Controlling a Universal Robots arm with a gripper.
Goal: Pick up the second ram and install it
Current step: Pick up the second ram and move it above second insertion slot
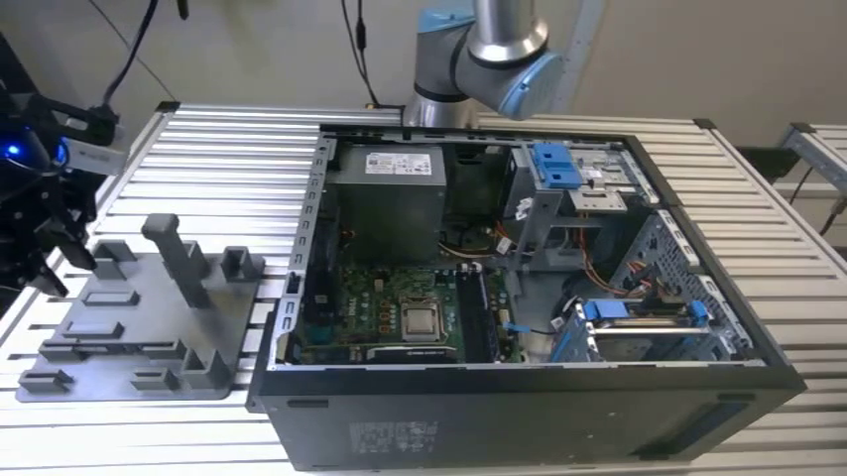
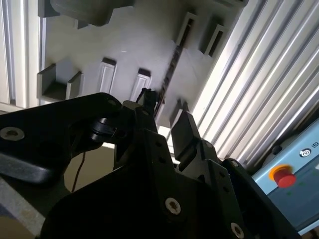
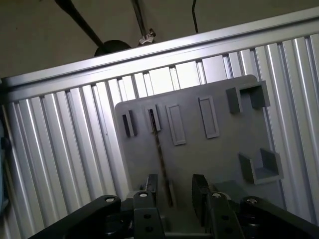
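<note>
While my gripper (image 3: 174, 183) hangs over the gray fixture (image 3: 219, 159), its two fingers (image 3: 199, 191) stand apart with nothing clamped between them, so it is open. In both wrist views the second ram (image 3: 160, 154) shows as a thin dark strip standing on edge. It runs from its slot in the fixture toward the gap between my fingers, but they are still well above it. Neither finger touches it. The ram sits in the fixture and is not lifted.

The fixture lies on the ribbed table (image 1: 225, 149), to the exterior view's left of the open case (image 1: 530, 426). It is well apart from the motherboard (image 1: 371, 297) inside the case.

Assessment: the pick is not yet made. I judge the work to be at the alignment stage, with my fingers still well above the ram. Outstanding are the grasp, the lift out of the slot, the carry to the case and the seating on the motherboard.
</note>
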